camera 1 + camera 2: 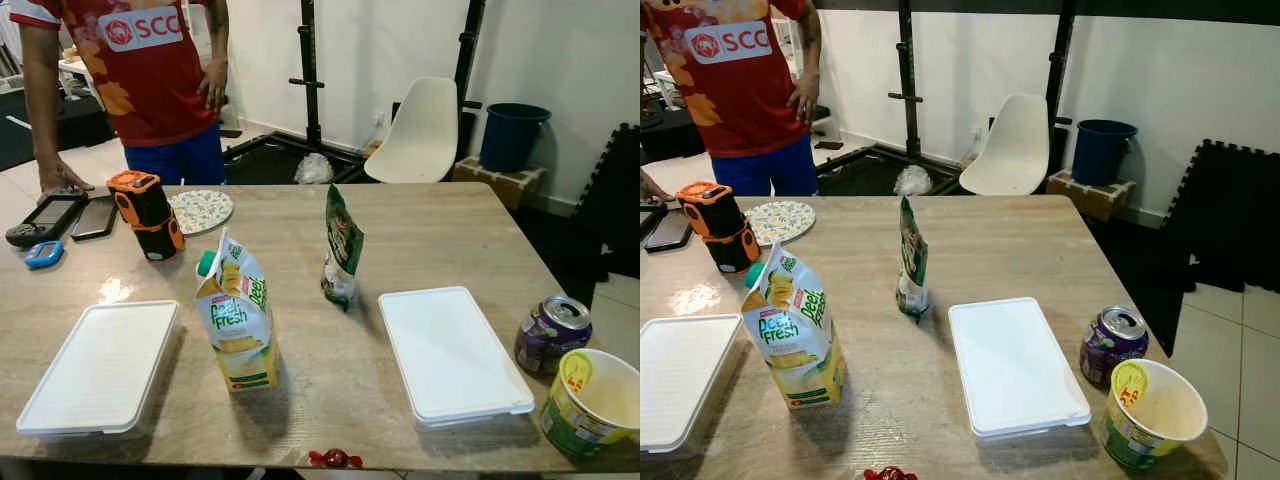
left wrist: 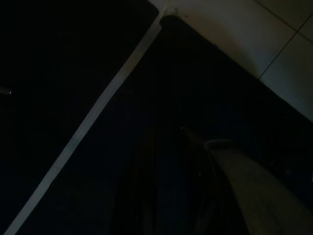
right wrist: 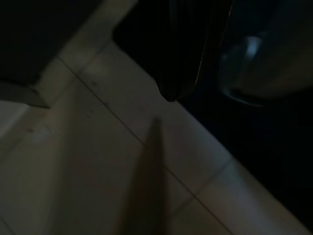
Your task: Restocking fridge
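Well, before me lies a wooden table (image 1: 440, 235), and I read it from my left. At the far left edge a person's hand (image 1: 62, 180) rests by a black handheld (image 1: 42, 217) and a dark phone (image 1: 95, 217), with a small blue gadget (image 1: 43, 254) just nearer; the person (image 1: 150, 70) is cut off above the chest. Near me a white lidded box (image 1: 100, 368) sits at the left front. Beyond it stands an orange and black device (image 1: 146, 213), with a patterned plate (image 1: 200, 210) just beside it. A juice carton (image 1: 236, 322) stands upright in the middle front, top folded askew. To its right a green pouch (image 1: 342, 248) stands edge-on, so its print is unreadable. A second white box (image 1: 448, 354) lies right of that. At the right edge a purple can (image 1: 551, 334) stands just beside a paper cup (image 1: 592, 402), which is partly cropped. Something small and red (image 1: 334, 459) peeks over the near table edge; I cannot tell what.

Both wrist views are very dark: pale floor tiles (image 3: 98, 161) and vague shapes. I cannot tell whether either claw is apart or together.
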